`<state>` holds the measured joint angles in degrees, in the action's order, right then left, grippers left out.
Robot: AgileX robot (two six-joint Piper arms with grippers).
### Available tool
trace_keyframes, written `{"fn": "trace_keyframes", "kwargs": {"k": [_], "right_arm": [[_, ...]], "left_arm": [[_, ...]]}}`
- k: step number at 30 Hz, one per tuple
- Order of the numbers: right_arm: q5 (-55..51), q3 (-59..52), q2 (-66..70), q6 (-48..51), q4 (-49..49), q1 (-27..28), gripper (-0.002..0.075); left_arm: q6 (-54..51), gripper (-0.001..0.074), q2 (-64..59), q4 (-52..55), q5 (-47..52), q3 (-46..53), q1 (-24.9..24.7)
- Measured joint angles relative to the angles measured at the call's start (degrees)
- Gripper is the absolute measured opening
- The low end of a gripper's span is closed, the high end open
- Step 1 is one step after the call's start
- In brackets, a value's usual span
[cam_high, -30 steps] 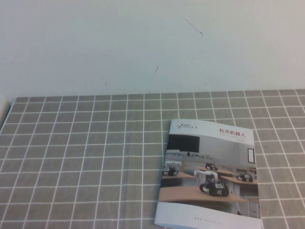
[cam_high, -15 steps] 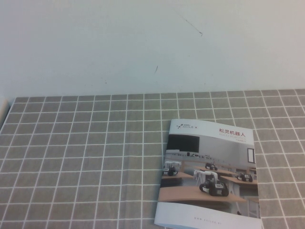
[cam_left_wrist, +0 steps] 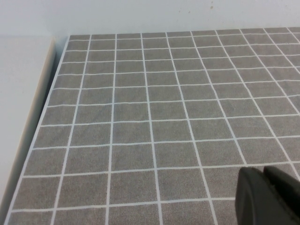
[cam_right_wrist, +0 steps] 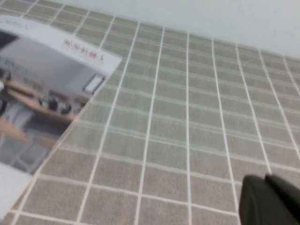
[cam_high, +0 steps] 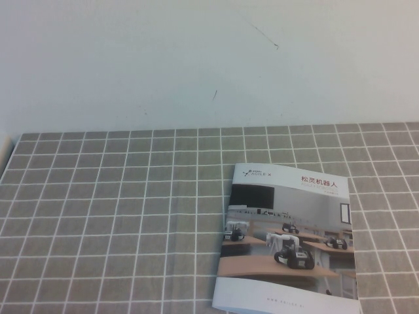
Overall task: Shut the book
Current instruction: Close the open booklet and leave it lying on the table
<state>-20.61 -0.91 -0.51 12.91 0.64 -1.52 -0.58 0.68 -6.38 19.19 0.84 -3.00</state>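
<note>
progress: book [cam_high: 291,239] lay shut, cover up, flat on checked cloth [cam_high: 118,216], near right; task judged done, nothing seemed left | left gripper [cam_left_wrist: 269,197] over bare cloth towards its left edge, open or closed: could not tell | right gripper [cam_right_wrist: 269,199] over cloth right of book, apart from it, likewise could not tell | room: wide cloth left of book, its near edge at the high view's limit

Grey checked tablecloth [cam_high: 98,216], closed book [cam_high: 288,235] lying flat on it
</note>
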Motion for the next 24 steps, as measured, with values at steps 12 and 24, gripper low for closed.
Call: {"fn": "trace_keyframes", "kwargs": {"k": [12,24], "right_arm": [[0.00,-0.09,-0.09,-2.26,0.00,0.00,-0.0003],[0.28,-0.09,-0.09,-2.74,0.00,0.00,-0.0003]], "left_arm": [[0.00,-0.0004,0.00,-0.08,0.00,0.00,0.00],[0.00,-0.0004,0.00,-0.08,0.00,0.00,0.00]]}}
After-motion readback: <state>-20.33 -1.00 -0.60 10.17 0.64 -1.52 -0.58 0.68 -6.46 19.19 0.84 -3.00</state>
